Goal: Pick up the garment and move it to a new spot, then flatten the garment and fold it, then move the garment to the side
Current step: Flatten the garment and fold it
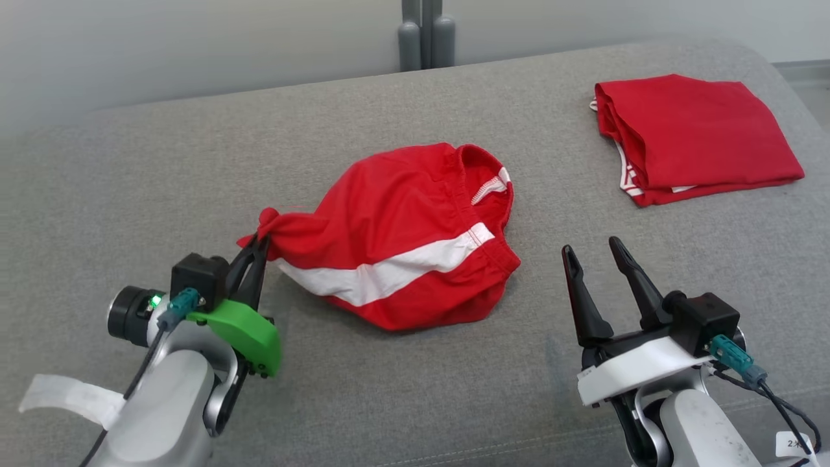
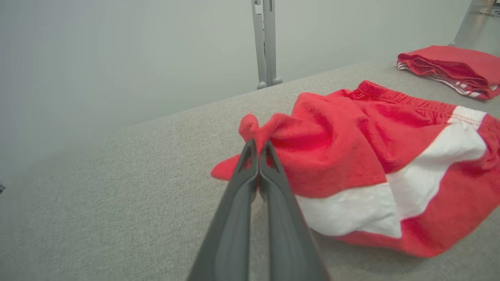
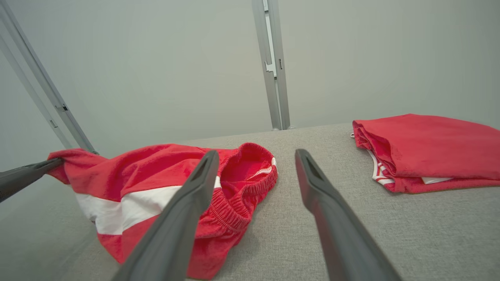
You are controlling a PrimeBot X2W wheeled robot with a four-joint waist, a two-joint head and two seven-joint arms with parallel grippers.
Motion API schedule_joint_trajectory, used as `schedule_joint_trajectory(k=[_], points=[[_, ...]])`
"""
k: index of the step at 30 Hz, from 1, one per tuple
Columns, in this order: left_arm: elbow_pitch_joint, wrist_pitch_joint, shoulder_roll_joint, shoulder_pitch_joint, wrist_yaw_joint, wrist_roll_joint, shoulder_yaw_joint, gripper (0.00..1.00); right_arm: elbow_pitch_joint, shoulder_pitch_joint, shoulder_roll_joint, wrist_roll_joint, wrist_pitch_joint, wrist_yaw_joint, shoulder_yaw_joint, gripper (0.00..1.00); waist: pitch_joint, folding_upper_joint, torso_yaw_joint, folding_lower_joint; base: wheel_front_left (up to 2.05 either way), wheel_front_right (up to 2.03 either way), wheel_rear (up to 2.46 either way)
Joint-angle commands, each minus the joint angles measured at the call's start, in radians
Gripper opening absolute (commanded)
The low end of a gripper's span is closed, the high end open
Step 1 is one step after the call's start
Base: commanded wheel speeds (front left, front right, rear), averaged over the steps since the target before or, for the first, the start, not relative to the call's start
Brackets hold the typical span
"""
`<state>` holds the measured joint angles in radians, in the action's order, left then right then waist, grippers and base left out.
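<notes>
The left tool [image 1: 258, 245] clenched the left corner of the shorts [image 1: 402, 240] (bunched); the right tool [image 1: 590, 246] hung released to their right.

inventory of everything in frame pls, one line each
crumpled garment: 1, red with a white stripe, middle of the surface
folded garment: 1, red with white trim, far right of the surface
padded surface: 1, grey fabric, under both garments
upright post: 1, grey, behind the far edge
left gripper: 1, dark fingers, shut on the crumpled garment's left corner
right gripper: 1, dark fingers, open, near side, right of the crumpled garment, touching nothing
</notes>
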<state>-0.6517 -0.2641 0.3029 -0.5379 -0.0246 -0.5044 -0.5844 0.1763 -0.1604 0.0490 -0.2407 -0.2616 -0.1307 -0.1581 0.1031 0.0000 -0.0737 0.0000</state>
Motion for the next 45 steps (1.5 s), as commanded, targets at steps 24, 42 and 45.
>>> schedule_joint_trajectory(k=[24, 42, 45], points=[[0.449, 0.186, 0.123, 0.295, 0.129, -0.039, -0.033, 0.00, 0.013, 0.011, 0.003, 0.003, -0.004, 0.000, -0.004, 1.00, -0.044, 0.0000, 0.060, 0.0000, 0.00, 0.00, 0.00], [-0.043, 0.009, -0.027, 0.036, -0.021, -0.049, -0.015, 0.00, 0.021, -0.032, 0.003, 0.021, -0.004, 0.000, -0.016, 1.00, 0.001, 0.0000, -0.003, 0.0000, 0.00, 0.00, 0.00], [-0.115, 0.000, -0.048, 0.001, -0.037, -0.045, 0.000, 0.19, 0.020, -0.033, 0.003, 0.024, -0.004, 0.000, -0.012, 1.00, 0.009, 0.0000, -0.016, 0.0000, 0.00, 0.00, 0.00]])
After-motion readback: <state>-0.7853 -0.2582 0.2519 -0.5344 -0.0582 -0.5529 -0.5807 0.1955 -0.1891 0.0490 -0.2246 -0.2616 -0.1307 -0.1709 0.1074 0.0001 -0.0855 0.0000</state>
